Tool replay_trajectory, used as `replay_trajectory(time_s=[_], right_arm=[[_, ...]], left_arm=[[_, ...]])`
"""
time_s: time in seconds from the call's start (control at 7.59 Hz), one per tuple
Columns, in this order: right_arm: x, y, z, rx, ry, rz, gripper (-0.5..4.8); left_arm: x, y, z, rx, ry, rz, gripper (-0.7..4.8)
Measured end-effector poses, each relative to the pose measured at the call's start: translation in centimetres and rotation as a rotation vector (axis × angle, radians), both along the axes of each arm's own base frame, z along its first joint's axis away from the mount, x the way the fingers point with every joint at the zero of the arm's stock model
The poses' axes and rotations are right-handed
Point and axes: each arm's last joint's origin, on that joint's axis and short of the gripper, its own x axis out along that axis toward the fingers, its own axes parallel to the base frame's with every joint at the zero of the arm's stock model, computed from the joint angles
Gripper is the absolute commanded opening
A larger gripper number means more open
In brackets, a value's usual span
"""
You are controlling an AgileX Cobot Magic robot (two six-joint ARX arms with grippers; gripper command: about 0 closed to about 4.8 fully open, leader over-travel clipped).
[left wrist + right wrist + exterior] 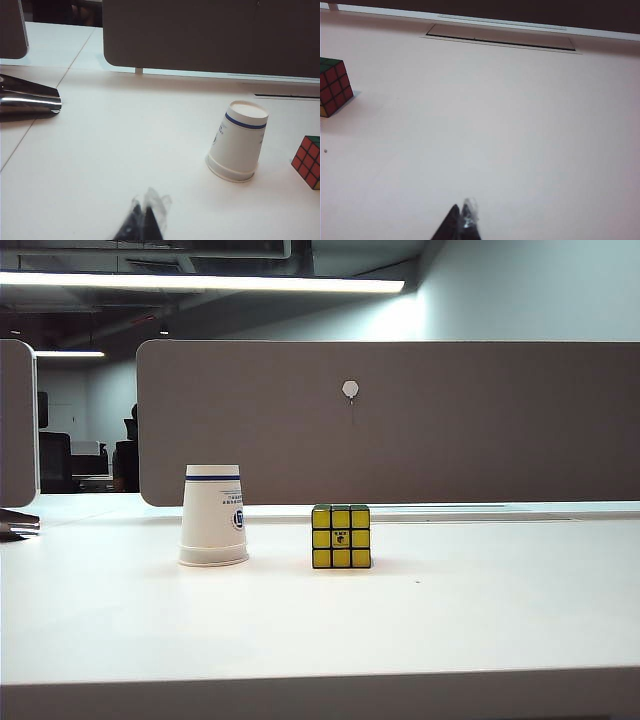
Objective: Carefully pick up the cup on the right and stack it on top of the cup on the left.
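- So, first thing you'll notice: there's only one paper cup in sight, standing upside down on the white desk, rim flat on the surface, base up. That looks like the stacked result or a lone cup; I can't tell from here whether it's two cups nested or just one.
- A Rubik's cube sits just beside it on the right in the exterior view, yellow face toward the camera, not touching the cup. My guess is it's only a distractor, since the task doesn't mention it.
- No second cup shows up on the right side in any view, so either the stack is already done or the other cup is out of frame. Worth checking before you move.
- Your left pincer hangs low over bare desk, well apart from the cup, tips pressed together and gripping nothing. The cup is off ahead of it, the cube beyond that.
- Your right pincer is clenched too, empty, hovering over empty desk with the cube far off at the edge of its view.
- There's a shiny metal thing lying at the desk's left edge; can't make out what it is.
- Neither arm shows in the exterior view, so both look parked back.
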Motion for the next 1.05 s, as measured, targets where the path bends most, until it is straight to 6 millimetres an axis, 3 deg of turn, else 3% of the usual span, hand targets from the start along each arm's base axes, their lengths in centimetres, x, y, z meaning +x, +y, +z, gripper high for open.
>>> replay_trajectory(time_s=[1.05], right_arm=[[0.10, -0.28, 0.03, -0.098, -0.023, -0.015, 0.00]], left_arm=[[0.00, 0.00, 0.00, 0.000, 0.000, 0.000, -0.06]])
